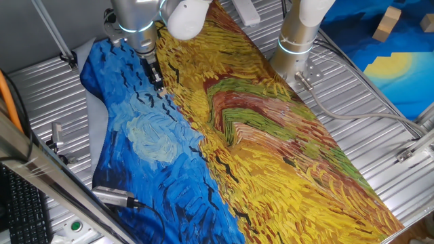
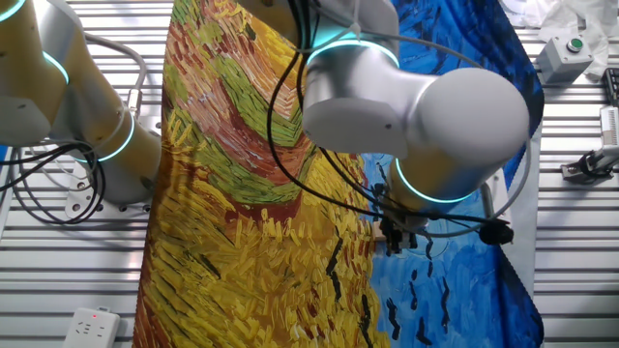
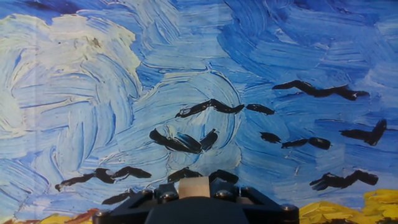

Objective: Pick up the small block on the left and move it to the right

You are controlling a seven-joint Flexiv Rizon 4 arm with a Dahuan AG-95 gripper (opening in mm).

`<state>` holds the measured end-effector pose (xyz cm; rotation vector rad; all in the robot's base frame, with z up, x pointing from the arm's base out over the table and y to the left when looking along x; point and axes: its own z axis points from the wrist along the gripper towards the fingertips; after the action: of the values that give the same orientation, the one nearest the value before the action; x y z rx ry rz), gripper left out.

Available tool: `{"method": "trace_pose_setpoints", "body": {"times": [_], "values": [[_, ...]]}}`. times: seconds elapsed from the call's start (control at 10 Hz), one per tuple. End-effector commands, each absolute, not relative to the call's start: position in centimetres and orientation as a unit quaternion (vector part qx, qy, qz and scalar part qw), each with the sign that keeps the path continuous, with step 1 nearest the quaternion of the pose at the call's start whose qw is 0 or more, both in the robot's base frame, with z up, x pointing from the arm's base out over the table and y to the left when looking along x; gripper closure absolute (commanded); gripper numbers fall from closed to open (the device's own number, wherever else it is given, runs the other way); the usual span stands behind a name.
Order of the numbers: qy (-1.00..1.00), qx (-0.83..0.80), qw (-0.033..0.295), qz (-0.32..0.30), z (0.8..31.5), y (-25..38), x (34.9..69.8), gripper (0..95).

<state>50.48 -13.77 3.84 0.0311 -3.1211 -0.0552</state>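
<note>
The small block (image 3: 193,188) is a tiny pale tan cube held between my black fingers at the bottom of the hand view. My gripper (image 3: 193,191) is shut on it. In one fixed view the gripper (image 1: 156,83) hangs low over the blue part of the painted cloth (image 1: 149,142), near the blue-yellow border; I can just make out the block at the fingertips there. In the other fixed view the gripper (image 2: 399,235) sits under the arm's large white wrist, at the same border, and the block is visible at the fingers.
A second white arm (image 1: 298,34) stands at the back on the metal table (image 1: 366,102). A larger tan wooden block (image 1: 387,24) lies on another blue cloth at the far right. A button box (image 2: 565,56) and cables lie beside the cloth.
</note>
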Motion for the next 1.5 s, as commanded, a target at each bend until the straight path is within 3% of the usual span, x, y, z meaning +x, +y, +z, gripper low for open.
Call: {"method": "trace_pose_setpoints", "body": {"times": [0.1,1.0,1.2,1.5], "values": [[-0.999,0.010,0.012,-0.029,3.8,-13.6,50.3,57.0],[-1.000,0.006,0.012,-0.028,2.5,-13.1,49.9,57.0],[-1.000,0.003,0.012,-0.025,2.3,-13.1,49.8,95.0],[-1.000,0.001,0.012,-0.024,2.3,-13.1,49.8,95.0]]}}
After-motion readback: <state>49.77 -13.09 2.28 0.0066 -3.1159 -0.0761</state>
